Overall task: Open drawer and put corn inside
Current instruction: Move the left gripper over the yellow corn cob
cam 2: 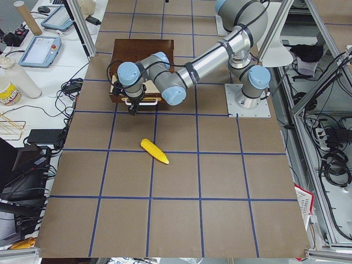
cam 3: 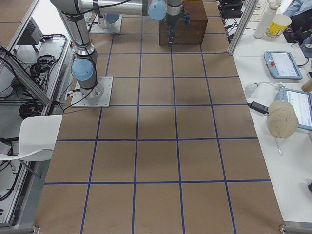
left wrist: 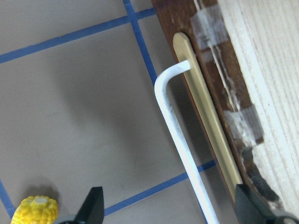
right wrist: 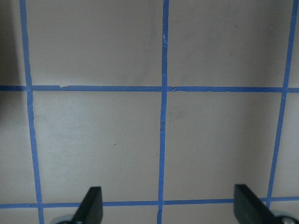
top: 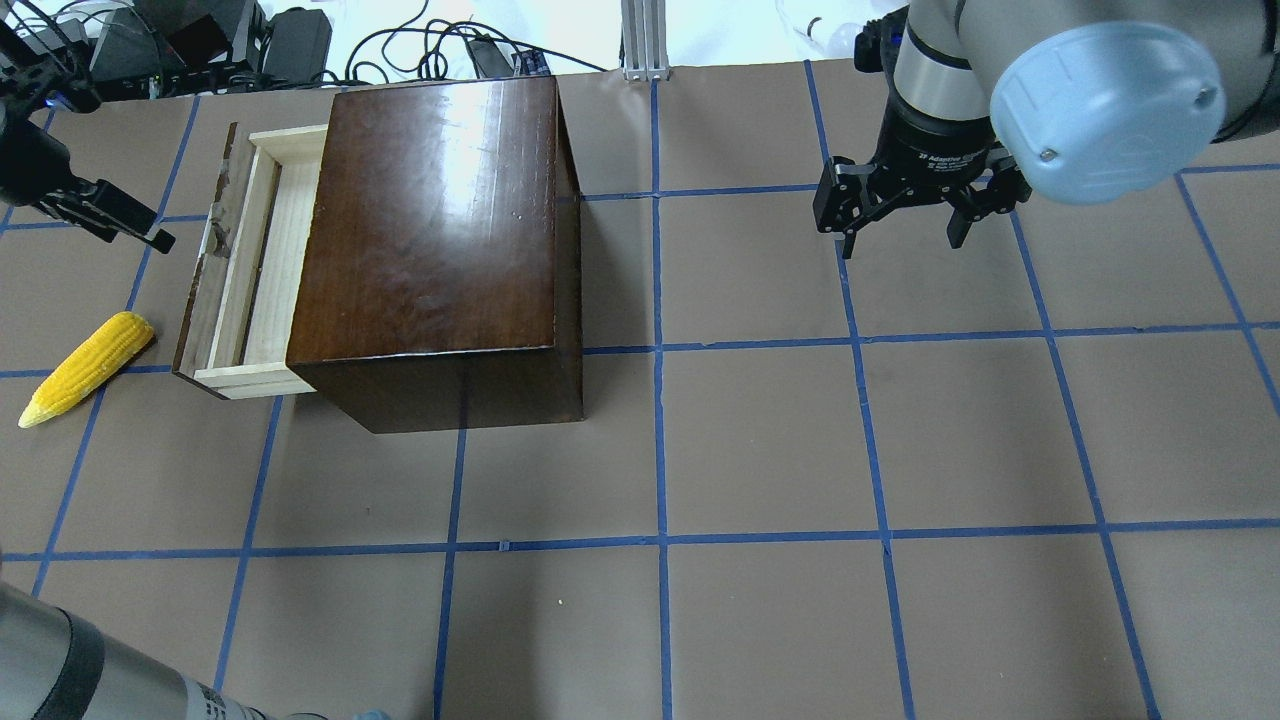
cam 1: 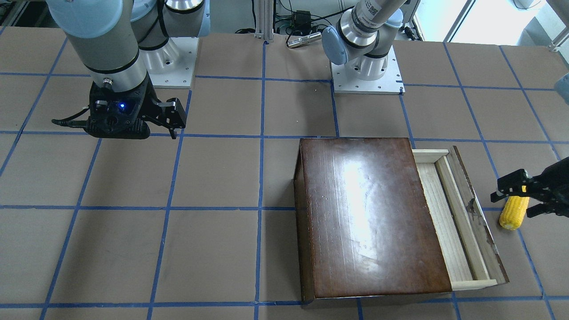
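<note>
The drawer [top: 270, 260], a long flat tray of pale wood with a scuffed dark brown front, sticks partway out of the left side of the shiny dark brown wooden box [top: 440, 220]. A thin white bar handle [left wrist: 180, 140] sits on its front. The bright yellow toy corn cob [top: 88, 367] lies on the brown surface [top: 760, 430] with blue tape lines, just left of the drawer front, thick end nearest it. The left hand [left wrist: 170, 210] hangs above that spot, spread wide and empty. Far to the right, the right hand [top: 902, 235] is also spread and empty.
</note>
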`<state>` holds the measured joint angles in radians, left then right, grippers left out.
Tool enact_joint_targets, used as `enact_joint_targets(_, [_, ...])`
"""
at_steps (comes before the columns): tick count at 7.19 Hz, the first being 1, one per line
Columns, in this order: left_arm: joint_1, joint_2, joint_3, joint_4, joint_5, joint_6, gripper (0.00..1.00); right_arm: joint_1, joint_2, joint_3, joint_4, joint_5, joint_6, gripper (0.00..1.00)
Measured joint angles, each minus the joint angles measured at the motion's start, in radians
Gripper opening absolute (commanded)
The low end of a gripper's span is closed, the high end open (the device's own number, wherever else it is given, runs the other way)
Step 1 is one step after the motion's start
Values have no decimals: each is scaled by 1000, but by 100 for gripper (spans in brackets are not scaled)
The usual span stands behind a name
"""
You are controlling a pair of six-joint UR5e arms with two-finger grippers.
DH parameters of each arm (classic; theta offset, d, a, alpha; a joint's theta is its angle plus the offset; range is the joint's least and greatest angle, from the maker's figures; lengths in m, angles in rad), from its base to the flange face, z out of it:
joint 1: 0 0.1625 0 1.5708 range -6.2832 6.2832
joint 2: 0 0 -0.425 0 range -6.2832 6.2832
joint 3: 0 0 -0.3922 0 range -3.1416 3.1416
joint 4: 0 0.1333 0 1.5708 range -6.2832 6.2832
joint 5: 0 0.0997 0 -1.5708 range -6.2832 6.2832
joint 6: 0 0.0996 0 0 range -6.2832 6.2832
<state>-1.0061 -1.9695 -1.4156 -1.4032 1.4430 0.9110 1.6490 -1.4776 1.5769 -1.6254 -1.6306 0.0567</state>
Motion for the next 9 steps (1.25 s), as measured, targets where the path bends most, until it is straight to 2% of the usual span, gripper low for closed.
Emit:
enact_joint_targets(2, [38, -2, 23, -13, 78, 53, 100, 0, -1, 0, 0, 0, 0, 100])
enact_joint_targets(5, [125, -31, -3, 0, 106, 210, 100, 0, -1, 0, 0, -1, 0, 100])
enact_joint_targets(6, [133, -40, -28, 31, 115, 239, 100, 0, -1, 0, 0, 0, 0, 100])
enact_joint_targets(9, [139, -70, -153, 234, 187, 276, 100, 0, -1, 0, -1, 0, 0, 100])
